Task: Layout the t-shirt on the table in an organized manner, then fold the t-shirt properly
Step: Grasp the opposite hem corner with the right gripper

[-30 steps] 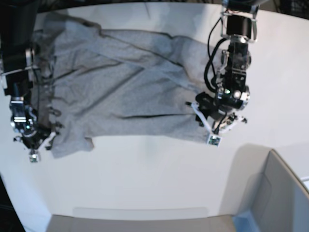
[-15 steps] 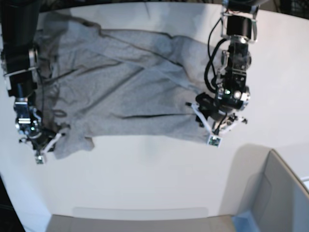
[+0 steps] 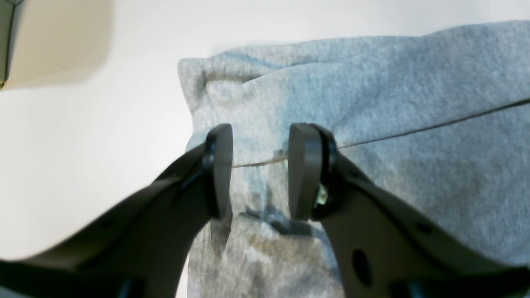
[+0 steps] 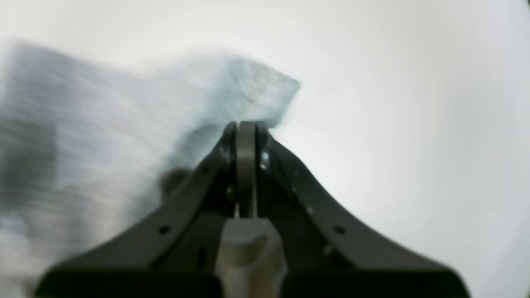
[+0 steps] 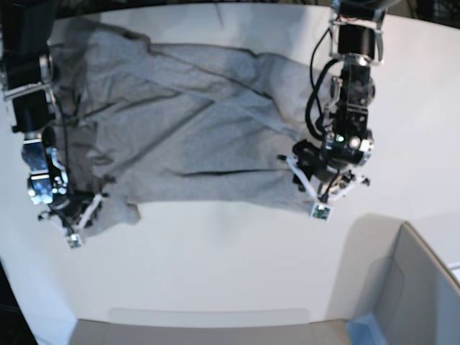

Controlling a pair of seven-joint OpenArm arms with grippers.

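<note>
The shirt lies rumpled on the table, its long axis running across the base view from one arm to the other. The right gripper is pinched shut on a near corner, likely to tug it flat. The left gripper stands spread, straddling a crease at the opposite corner, holding nothing yet.

Grey box-like bin sits at the lower right corner in my base view, walls upright, a bluish patch at its bottom edge. Pale flat strip along the near edge. Dark background behind the far edge. Bright, even overhead light, soft shadows.
</note>
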